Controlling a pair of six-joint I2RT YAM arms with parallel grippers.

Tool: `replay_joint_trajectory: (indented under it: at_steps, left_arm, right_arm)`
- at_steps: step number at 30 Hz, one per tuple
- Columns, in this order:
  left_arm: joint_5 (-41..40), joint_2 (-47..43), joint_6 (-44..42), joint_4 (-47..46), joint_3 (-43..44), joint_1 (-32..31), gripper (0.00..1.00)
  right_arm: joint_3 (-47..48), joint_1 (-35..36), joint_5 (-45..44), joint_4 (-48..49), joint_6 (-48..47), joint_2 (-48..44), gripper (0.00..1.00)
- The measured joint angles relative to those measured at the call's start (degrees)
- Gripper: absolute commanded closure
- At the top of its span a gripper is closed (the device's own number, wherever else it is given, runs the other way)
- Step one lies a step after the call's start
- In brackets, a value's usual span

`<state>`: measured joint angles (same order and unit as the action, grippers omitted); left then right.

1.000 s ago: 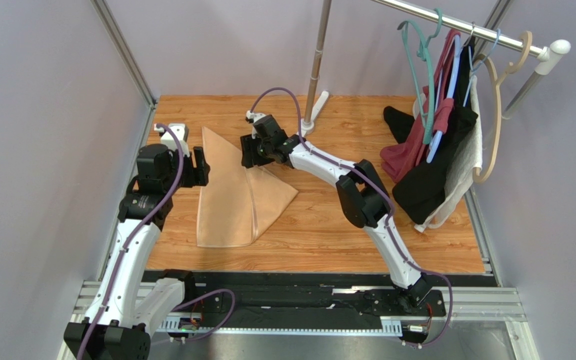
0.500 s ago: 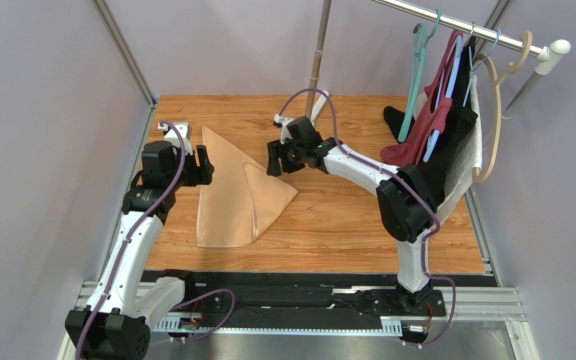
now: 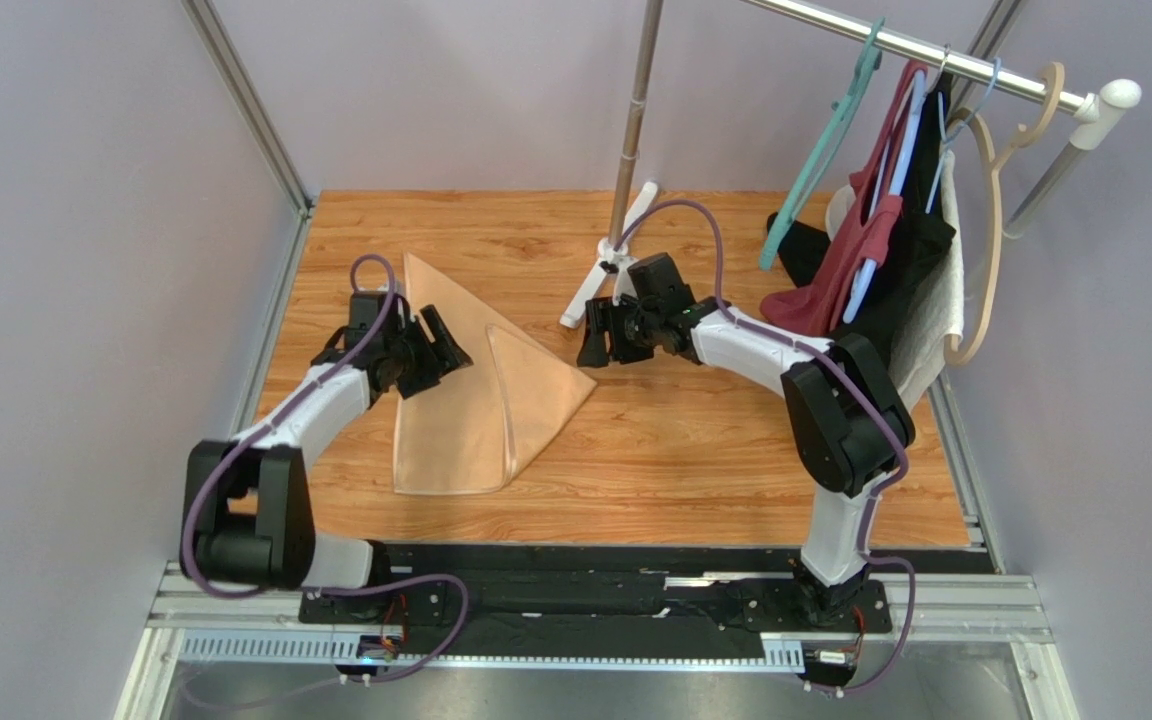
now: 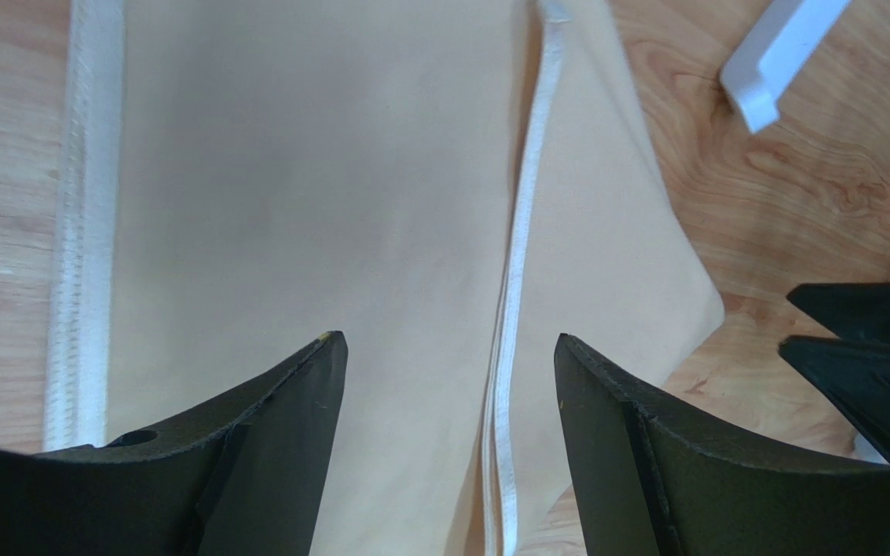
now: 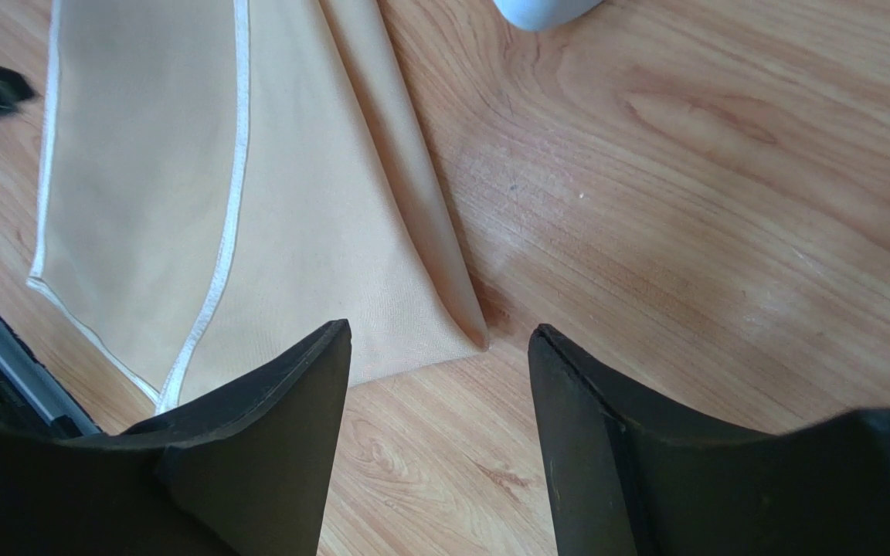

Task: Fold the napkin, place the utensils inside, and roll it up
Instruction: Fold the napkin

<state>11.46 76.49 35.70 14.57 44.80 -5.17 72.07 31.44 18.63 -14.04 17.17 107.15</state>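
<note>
1 napkin [image 3: 485,398], 2 pincers [image 3: 440,342] [image 3: 597,333], 1 upright pole [image 3: 635,120], 1 clothes rail [image 3: 913,45].

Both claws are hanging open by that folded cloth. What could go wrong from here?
1. The napkin is thin and its folded flap lies loose. The left claw, open right above it, might pinch only one layer or drag the fold askew.
2. The right claw sits near the pole's white foot and could knock it.
3. The right arm's elbow looks close to the hanging clothes and might snag them.
</note>
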Motion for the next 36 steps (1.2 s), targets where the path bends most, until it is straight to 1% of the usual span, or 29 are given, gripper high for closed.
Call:
replay_joint_trajectory:
  at_steps: [4,8,14,17,25,28,36]
  left_arm:
    - [1.16,7.13,5.29,-3.43,-0.83,-0.02,0.22]
    - [0.28,9.57,8.94,-5.86,-1.68,0.0,0.21]
    - [0.02,12.5,11.85,-8.76,-1.51,0.92,0.21]
    - [0.04,13.6,11.98,-9.22,-0.55,1.68,0.21]
    - [-0.13,16.92,11.23,-9.05,3.08,3.82,0.21]
    - [0.04,17.73,11.1,-9.07,3.91,4.35,0.21]
    - [0.28,19.06,9.97,-7.3,6.86,4.52,0.22]
  right_arm:
    - [-1.27,-1.01,1.44,3.15,1.4,-0.33,0.38]
    - [-3.67,-1.49,2.56,5.18,2.56,-1.16,0.38]
    - [-3.72,-1.51,3.19,7.58,3.32,-0.94,0.38]
    - [-2.51,-1.51,3.58,8.9,4.2,0.66,0.38]
    - [2.03,-1.51,5.6,11.45,8.0,8.52,0.39]
    - [1.88,-1.51,7.28,12.66,9.88,10.19,0.39]
    - [-2.51,-0.59,9.92,18.8,13.55,9.86,0.39]
